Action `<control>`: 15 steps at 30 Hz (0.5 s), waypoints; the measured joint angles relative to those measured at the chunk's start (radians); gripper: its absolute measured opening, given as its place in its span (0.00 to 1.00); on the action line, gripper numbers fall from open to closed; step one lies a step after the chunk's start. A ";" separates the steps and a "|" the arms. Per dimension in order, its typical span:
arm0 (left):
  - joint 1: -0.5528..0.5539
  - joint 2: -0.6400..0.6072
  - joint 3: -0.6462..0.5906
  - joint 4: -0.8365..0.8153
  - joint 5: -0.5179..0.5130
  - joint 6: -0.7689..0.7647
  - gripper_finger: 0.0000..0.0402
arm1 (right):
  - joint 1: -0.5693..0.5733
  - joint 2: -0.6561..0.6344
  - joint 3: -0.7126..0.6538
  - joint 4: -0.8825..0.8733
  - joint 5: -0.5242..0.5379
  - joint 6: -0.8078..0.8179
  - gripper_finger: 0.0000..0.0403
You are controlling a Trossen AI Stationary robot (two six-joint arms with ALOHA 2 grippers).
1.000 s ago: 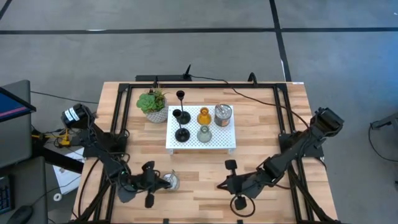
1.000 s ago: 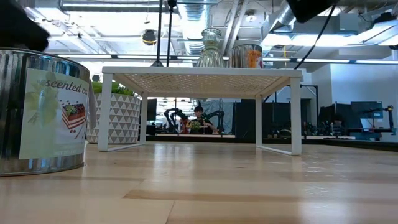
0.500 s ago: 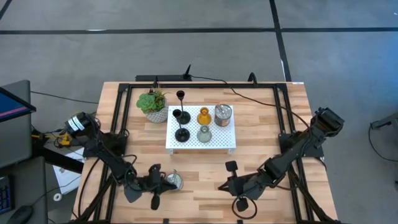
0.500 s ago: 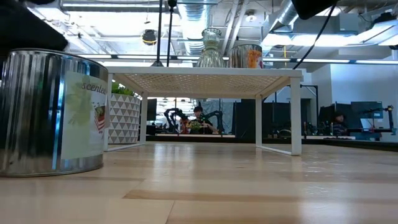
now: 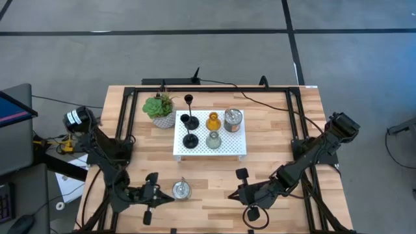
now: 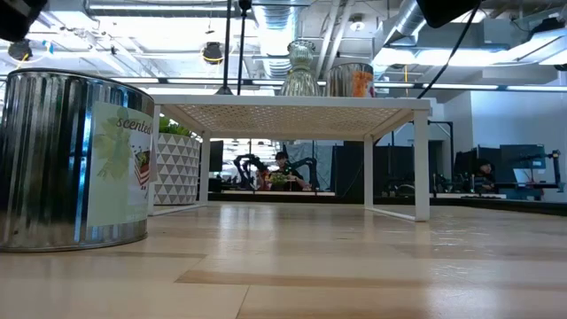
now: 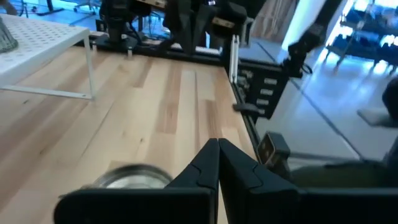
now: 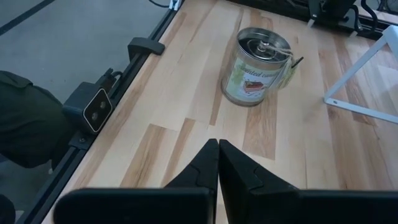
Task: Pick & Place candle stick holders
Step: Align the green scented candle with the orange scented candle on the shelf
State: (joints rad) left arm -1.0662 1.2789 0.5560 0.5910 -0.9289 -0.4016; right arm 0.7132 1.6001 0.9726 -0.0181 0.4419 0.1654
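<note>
Silvery candle holder cup (image 5: 181, 190) is seen from above standing free on the desk (image 5: 214, 175), just beside the left end effector (image 5: 156, 197), fingers together. Low view: cup (image 6: 75, 159) close by, white platform (image 6: 288, 111) behind. Right wrist: right end effector (image 8: 217, 149) fingers pressed together, holding nothing.

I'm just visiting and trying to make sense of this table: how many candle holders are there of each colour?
Black thin-stemmed holders: 2
Amber glass holder: 1
Pale green holder: 1
Silvery cups: 2, one on the white platform, one on the table in front
Total: 6
</note>
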 joint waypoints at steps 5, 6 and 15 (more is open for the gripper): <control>-0.036 -0.062 0.000 -0.161 0.029 -0.012 0.01 | 0.000 0.000 0.000 -0.004 0.000 0.000 0.01; -0.040 -0.068 0.000 -0.194 0.042 -0.032 0.01 | 0.000 0.000 0.000 -0.004 0.000 0.000 0.01; 0.043 -0.049 0.000 -0.415 0.229 -0.261 0.01 | -0.005 0.000 0.000 -0.001 0.000 0.009 0.01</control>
State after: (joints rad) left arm -1.0237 1.2302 0.5564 0.1762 -0.7001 -0.6630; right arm 0.7086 1.6001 0.9726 -0.0191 0.4419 0.1745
